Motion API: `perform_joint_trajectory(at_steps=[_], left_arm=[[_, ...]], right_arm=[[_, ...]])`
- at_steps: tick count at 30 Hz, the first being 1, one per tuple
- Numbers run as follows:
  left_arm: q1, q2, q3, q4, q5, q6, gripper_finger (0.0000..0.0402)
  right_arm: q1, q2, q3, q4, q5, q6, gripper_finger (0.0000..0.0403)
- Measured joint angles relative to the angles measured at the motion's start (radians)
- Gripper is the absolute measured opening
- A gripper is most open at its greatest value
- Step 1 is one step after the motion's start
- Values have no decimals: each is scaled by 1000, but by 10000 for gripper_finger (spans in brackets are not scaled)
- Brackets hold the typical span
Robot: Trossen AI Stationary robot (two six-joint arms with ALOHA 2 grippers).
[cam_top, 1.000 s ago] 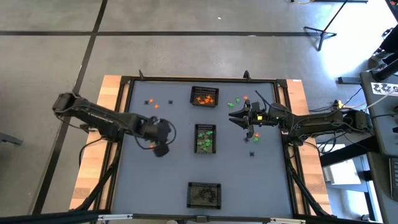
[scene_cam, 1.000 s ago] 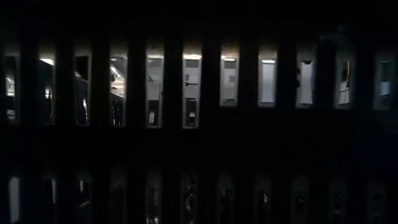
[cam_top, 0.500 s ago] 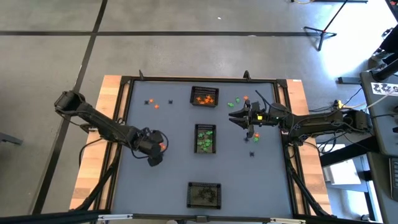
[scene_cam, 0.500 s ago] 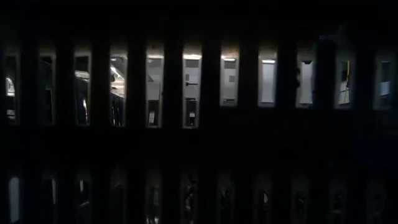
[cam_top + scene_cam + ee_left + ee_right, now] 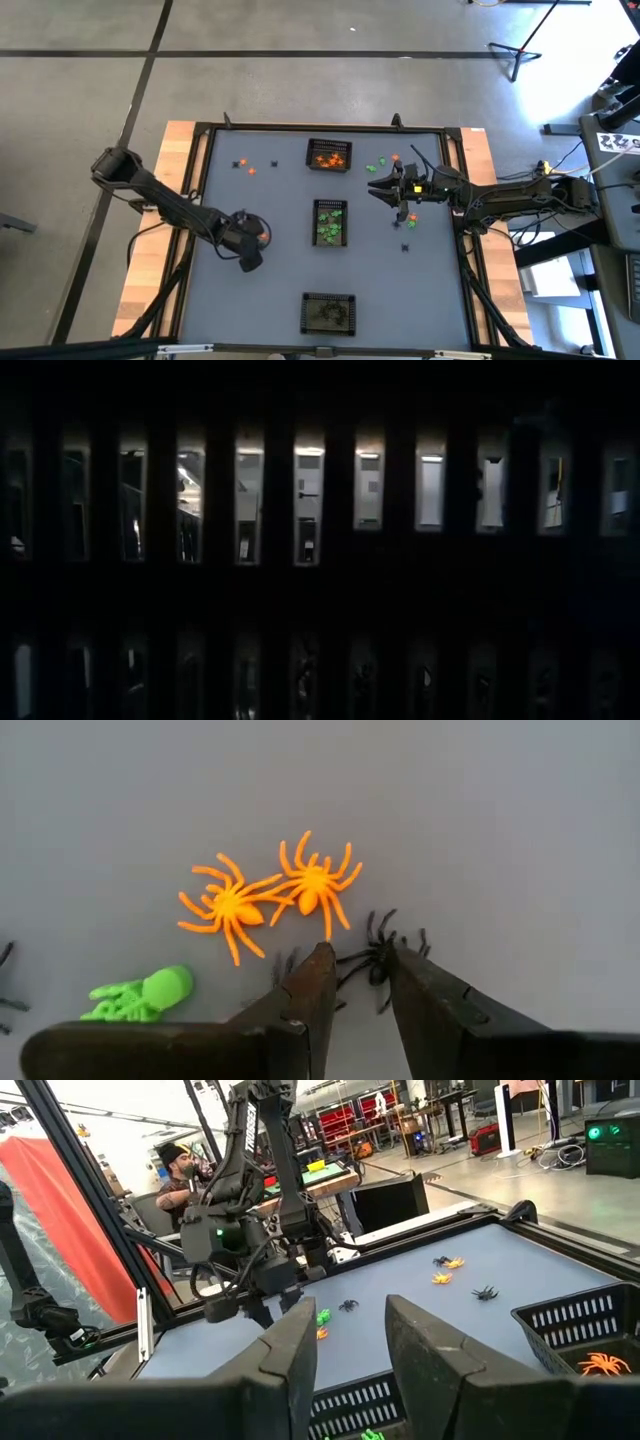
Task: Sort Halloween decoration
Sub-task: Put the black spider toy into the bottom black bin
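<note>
left gripper (image 5: 357,970) low over the table (image 5: 270,300), fingers spread astride a black spider (image 5: 379,958). two orange spiders (image 5: 270,898) just beyond. right gripper (image 5: 350,1342) spread, holding nothing, raised.

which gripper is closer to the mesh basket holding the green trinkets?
Right, narrowly. The right gripper hovers just beside the black mesh basket with green trinkets, toward the table's right side. The left gripper sits farther off on the opposite side, over the grey table.

No words, numbers or brand marks can be read in any view. The white sheet with dark marks (image 5: 618,142) beside the desk is too small to read
</note>
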Motion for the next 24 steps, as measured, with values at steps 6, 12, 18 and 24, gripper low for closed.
perform_joint_trajectory(at_steps=[6,12,18,24], left_arm=[[-1,70,6,29,-8,-1,94],[-10,71,16,32,-14,45,85],[-18,76,57,28,-25,132,17],[-19,78,95,25,-14,185,1]], right_arm=[[0,0,0,-1,3,3,119],[0,0,0,-1,3,3,119],[0,0,0,-3,7,3,119],[0,0,0,-10,10,3,119]])
